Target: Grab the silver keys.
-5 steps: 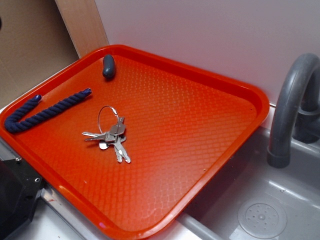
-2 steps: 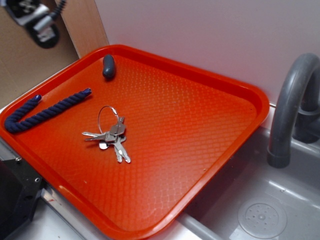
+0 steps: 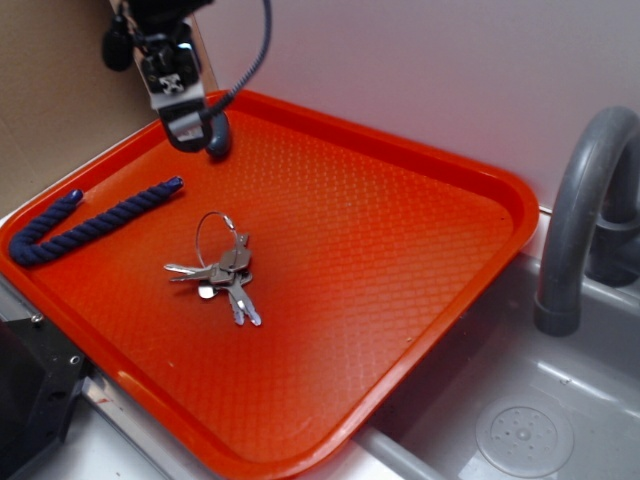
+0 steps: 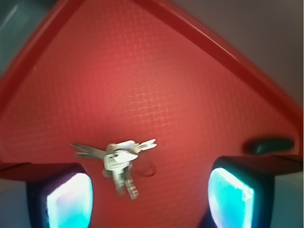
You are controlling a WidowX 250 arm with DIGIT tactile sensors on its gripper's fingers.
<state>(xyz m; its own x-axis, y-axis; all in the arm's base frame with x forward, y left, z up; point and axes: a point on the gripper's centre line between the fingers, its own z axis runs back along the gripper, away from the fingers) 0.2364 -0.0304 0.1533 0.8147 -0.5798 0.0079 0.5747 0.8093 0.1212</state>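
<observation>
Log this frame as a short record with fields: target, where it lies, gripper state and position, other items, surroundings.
target: silver keys, a small bunch on a thin wire ring
target location: flat on the orange tray, left of its middle, untouched
gripper: gripper open, empty, above the tray's far left corner, apart from the keys
wrist view: keys lie between the two fingers, below them
other items: dark blue rope near the left rim; dark grey oval lump beside the gripper
surroundings: grey sink and faucet to the right
</observation>
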